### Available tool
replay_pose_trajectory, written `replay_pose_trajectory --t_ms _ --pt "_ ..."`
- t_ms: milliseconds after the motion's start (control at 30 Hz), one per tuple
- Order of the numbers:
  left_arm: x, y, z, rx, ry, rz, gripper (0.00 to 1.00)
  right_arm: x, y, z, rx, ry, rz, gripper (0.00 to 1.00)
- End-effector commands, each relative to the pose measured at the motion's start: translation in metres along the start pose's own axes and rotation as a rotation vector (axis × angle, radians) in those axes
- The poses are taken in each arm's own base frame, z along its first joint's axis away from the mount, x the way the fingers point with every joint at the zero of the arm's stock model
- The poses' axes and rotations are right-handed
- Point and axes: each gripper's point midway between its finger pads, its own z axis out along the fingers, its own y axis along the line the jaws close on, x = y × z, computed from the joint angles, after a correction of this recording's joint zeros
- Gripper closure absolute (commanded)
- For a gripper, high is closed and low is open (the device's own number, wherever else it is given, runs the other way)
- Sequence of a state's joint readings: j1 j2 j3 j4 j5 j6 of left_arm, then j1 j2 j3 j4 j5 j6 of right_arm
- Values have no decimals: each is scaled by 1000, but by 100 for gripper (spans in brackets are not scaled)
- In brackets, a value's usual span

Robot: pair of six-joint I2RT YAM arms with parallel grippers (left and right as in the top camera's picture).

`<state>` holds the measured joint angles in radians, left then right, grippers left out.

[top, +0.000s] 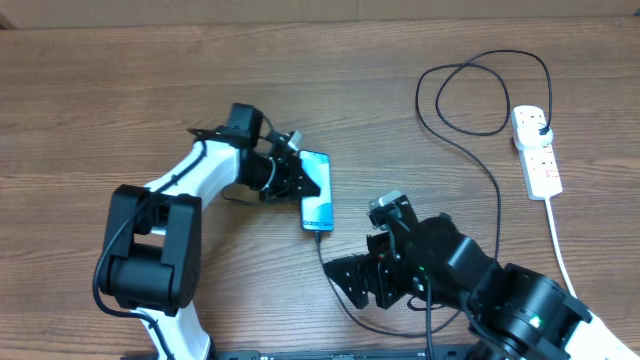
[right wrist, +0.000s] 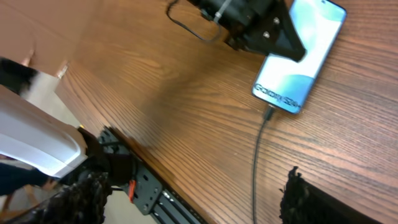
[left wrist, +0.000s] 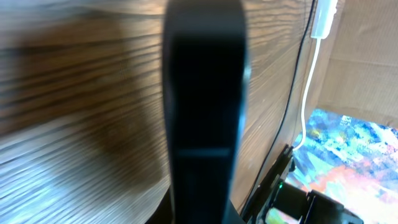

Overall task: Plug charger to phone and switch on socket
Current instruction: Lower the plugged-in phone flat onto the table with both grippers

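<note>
The phone point(top: 317, 203) is held above the wooden table with its teal screen up; it also shows in the right wrist view point(right wrist: 300, 55). My left gripper point(top: 297, 177) is shut on the phone's left edge, which fills the left wrist view as a dark blurred bar point(left wrist: 205, 99). The charger cable point(top: 497, 205) runs from the phone's bottom edge, where its connector point(right wrist: 268, 114) sits, round to a black plug point(top: 541, 128) in the socket strip point(top: 538, 160). My right gripper point(top: 362, 280) is open and empty just below and right of the phone, over the cable point(right wrist: 256, 168).
The strip's thick white cord point(top: 562, 255) runs toward the front right edge. The cable loops at the back right point(top: 480, 95). The table's front edge and a black rail point(right wrist: 149, 190) lie close under my right gripper. Beyond the table is a colourful floor mat point(left wrist: 348, 143).
</note>
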<state>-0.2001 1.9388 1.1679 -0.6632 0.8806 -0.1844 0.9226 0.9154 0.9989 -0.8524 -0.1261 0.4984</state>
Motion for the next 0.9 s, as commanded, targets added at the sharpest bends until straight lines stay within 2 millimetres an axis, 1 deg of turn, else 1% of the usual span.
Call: replay_pose_trajectory --t_ms 0,100,333,467,733,867 --pt "-7 -3 -6 30 -10 114 96 -8 3 2 0 -7 6 4" --pt "-8 2 -3 21 -6 119 96 -5 0 12 20 25 11 0" --pt "-9 16 2 -25 1 111 96 0 -6 26 49 67 75 0" --pt "-11 21 5 -37 -2 113 94 0 -5 27 48 70 75 0" --pt "-15 23 6 -45 -15 127 89 -3 -4 27 40 58 73 0" --pt "-15 25 6 -54 -16 128 87 -8 -1 27 28 40 69 0"
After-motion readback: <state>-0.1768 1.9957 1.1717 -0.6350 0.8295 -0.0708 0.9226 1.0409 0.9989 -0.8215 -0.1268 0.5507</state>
